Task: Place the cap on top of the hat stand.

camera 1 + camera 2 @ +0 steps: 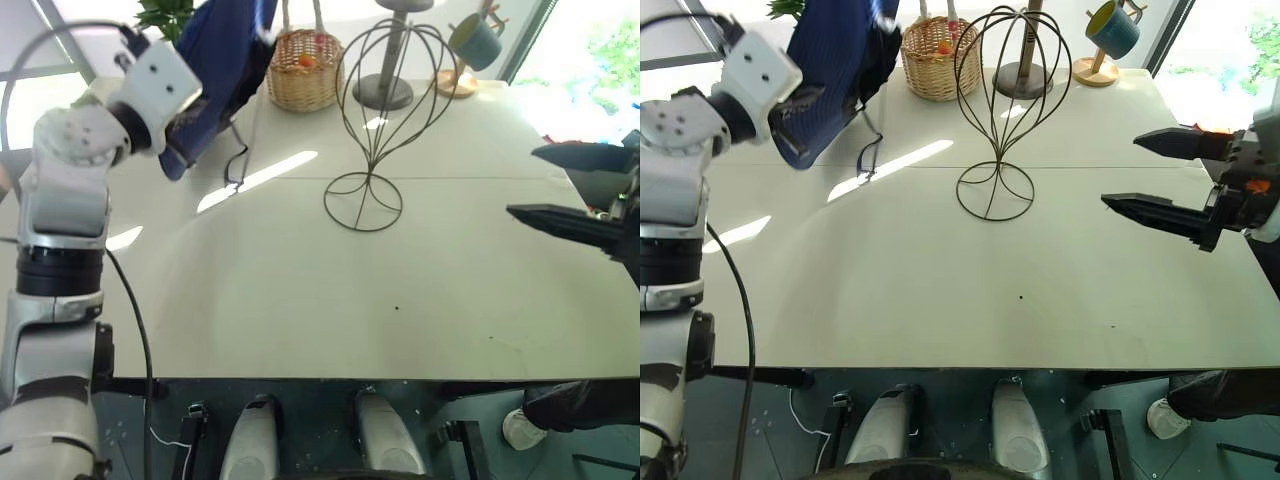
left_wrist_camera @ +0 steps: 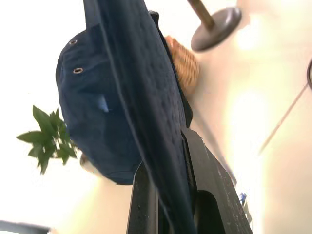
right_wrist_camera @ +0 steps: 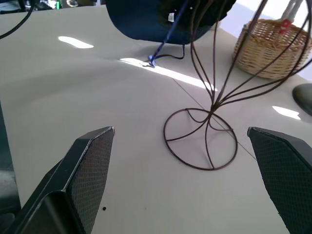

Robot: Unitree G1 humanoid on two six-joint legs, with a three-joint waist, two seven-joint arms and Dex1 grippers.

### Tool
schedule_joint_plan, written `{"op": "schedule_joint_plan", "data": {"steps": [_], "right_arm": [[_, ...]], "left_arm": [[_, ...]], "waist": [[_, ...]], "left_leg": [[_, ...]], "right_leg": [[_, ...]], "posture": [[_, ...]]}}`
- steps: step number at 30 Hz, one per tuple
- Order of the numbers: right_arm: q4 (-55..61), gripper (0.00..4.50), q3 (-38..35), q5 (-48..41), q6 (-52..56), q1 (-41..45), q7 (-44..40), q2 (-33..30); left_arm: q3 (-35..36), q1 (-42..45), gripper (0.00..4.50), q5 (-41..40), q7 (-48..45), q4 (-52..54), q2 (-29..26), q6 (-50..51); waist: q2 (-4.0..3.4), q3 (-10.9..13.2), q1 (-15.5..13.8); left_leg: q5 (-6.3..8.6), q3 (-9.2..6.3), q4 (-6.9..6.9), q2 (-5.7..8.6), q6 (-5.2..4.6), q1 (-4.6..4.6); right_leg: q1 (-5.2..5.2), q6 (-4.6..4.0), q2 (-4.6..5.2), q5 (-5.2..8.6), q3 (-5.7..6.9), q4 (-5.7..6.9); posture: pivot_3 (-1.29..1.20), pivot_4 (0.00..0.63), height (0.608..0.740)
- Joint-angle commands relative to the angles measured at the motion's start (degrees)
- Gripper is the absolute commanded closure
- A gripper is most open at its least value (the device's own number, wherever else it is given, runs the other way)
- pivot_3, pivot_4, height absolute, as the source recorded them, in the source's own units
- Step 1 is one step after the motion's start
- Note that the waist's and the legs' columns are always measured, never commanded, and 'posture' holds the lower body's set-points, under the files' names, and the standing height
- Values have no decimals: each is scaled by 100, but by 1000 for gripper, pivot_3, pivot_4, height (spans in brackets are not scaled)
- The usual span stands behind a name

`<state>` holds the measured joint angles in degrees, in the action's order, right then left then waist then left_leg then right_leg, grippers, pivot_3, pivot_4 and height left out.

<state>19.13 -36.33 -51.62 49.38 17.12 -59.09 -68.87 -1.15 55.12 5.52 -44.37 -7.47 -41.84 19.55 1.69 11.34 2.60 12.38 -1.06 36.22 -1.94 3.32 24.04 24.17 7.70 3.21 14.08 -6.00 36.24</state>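
Nearest me, over the right edge of the table [image 1: 940, 300], my right gripper [image 1: 1155, 178] hangs level with its two black fingers spread wide and nothing between them, pointing in toward the hat stand [image 1: 1005, 110]. On my left, my left gripper [image 2: 168, 195] is clenched on the cap [image 1: 835, 60], its fingers pinching a fold of the brim, and the arm is lifted high so the hat hangs clear of the tabletop with its thin cord [image 1: 872, 150] trailing down to the surface.

I judge the cap light, limp and floppy: the brim folds where I hold it and the crown sags, so it will swing and drape rather than keep its shape. An edge pinch is enough for the weight, but I think the open underside of the crown must face down over the wire head for it to settle.

Further off, the hat stand is upright and bare near the table's middle, well apart from the cap. Behind it sit a wicker basket [image 1: 935, 55], a grey post [image 1: 1023, 75] and a teal mug [image 1: 1113, 28] on its wooden stand.
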Motion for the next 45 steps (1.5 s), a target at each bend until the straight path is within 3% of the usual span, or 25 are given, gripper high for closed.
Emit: {"op": "schedule_joint_plan", "data": {"steps": [1, 12, 16, 22, 26, 30, 35, 45], "right_arm": [[-388, 0, -357, 151, -168, 256, 53, -216], [-509, 0, -1101, 332, -57, -86, 2, -185], [-446, 0, -1410, 353, 23, -276, 24, -139], [-419, 0, -1784, 446, 117, -576, 22, -92], [-380, 0, -2146, 527, 256, -917, -23, -24], [-403, 0, -2356, 581, 327, -1100, 12, 54], [-399, 0, -2390, 621, 294, -1214, 29, 92], [-695, 0, -2268, 877, 111, -1261, 7, 43]], "left_arm": [[-126, 753, 4457, 69, 54, -388, 55, -608], [-487, 2250, 4457, 273, 294, -1335, 577, -2067], [-895, 2443, 4457, 884, 588, -1693, 534, -3648], [-1235, 2616, 4457, 1375, 925, -2236, 578, -5252], [-1332, 2441, 4457, 1757, 1171, -2174, 353, -6161], [-1392, 2272, 4457, 2686, 1983, -2224, 4, -7042], [-1577, 1966, 4457, 4027, 3223, -2183, -361, -7426], [-1907, 1192, 4457, 5443, 4713, -1574, -855, -7948]], "waist": [[0, 1, -10], [-1, 2, -16], [-2, 1, -10], [-3, 1, -23], [-2, 1, -14], [-7, -1, -10], [-7, -1, -19], [-7, -1, -21]], "left_leg": [[0, -3, 3, 0, 0, 2], [-1, -9, 6, 0, -1, 23], [-1, -9, 8, 0, -1, 22], [-1, -9, 10, 1, 0, 24], [-1, -9, 8, 1, 0, 25], [-1, -8, 7, 1, 0, 22], [-2, -8, 20, 1, 2, 25], [-2, -6, 20, 1, 2, 25]], "right_leg": [[2, 0, -2, 0, 1, 4], [15, 9, -4, -4, 2, 1], [15, 10, -4, -5, 1, 2], [15, 11, -4, -6, 1, 1], [16, 11, -4, -6, 0, 1], [16, 12, -4, -6, -1, 2], [16, 18, -4, -10, -1, 4], [16, 19, -3, -11, 0, 6]], "posture": [[0, 150, 740], [0, 150, 740], [0, 150, 740], [0, 150, 740], [0, 150, 740], [0, 150, 740], [0, 150, 740], [0, 150, 740]]}}
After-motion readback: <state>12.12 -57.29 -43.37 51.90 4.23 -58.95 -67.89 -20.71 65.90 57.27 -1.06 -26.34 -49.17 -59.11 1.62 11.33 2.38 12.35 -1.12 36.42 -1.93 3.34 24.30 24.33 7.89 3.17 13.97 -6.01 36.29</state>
